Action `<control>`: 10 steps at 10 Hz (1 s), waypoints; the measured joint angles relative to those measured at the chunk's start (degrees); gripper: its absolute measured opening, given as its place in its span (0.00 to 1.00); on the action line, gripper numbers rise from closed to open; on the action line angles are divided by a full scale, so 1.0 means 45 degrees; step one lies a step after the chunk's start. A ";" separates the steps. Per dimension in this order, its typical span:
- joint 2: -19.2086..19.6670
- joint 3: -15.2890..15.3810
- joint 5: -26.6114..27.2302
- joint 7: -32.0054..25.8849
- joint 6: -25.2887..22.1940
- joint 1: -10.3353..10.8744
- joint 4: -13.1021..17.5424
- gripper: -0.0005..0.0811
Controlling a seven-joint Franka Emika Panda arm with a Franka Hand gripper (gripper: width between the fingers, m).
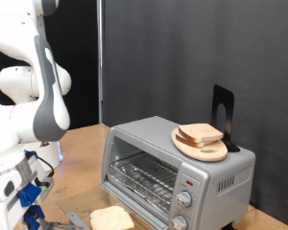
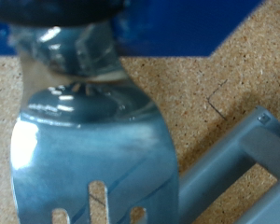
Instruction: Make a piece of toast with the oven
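Toast slice, single square pale tan piece with brown crust (image 1: 112,219), lies on the lowered glass oven door at the near edge, just in front of the small boxy silver-grey toaster oven (image 1: 178,171), left of its two round knobs. Oven door is folded down, wire rack visible through the open front. Stacked bread pair on round wooden plate (image 1: 201,140) sits on the oven top. Gripper (image 1: 34,213) low at near left beside the slice; cannot tell how far open. Wrist view: shiny slotted metal spatula (image 2: 89,149) right under the hand, grey bar (image 2: 235,168) beside it.
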 joint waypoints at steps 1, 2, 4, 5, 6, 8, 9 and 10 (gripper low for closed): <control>-0.0086 0.0022 -0.0001 0.0063 -0.0020 0.0013 -0.0012 0.49; -0.0157 0.0025 -0.0017 0.0124 -0.0037 0.0043 -0.0031 0.49; -0.0240 -0.0078 -0.0953 0.0727 -0.0044 0.0124 -0.0112 0.49; -0.0242 -0.0258 -0.2015 0.1464 -0.0044 0.0251 -0.0168 0.49; -0.0243 -0.0377 -0.2710 0.2015 -0.0022 0.0367 -0.0227 0.49; -0.0269 -0.0386 -0.3053 0.2382 0.0042 0.0466 -0.0313 0.49; -0.0285 -0.0367 -0.3147 0.2523 0.0125 0.0524 -0.0361 0.49; -0.0301 -0.0324 -0.3151 0.2538 0.0247 0.0565 -0.0423 0.49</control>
